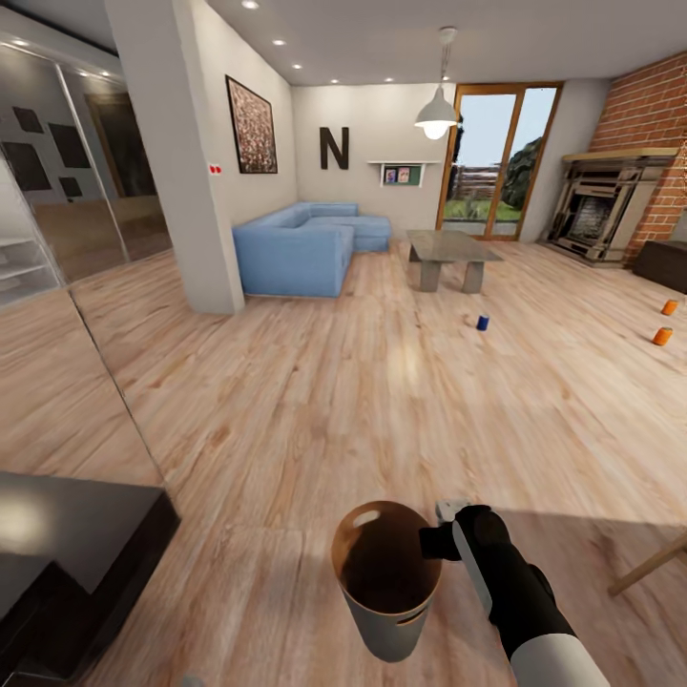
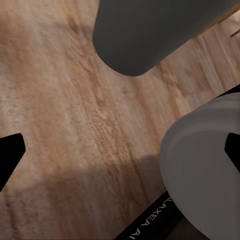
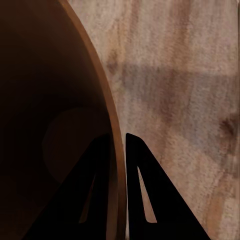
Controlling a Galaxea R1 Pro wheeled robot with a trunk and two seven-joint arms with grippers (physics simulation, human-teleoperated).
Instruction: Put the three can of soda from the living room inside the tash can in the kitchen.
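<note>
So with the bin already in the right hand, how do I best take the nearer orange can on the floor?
Grip the nearer orange can around the middle of its side wall with the free left hand, coming down from above. It seems to stand upright on the wood floor, apart from the other can, leaving room for both fingers.

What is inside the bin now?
The bin looks empty: bare brown wall and floor, no can. The right gripper pinches its rim. The near inner wall is hidden.
</note>
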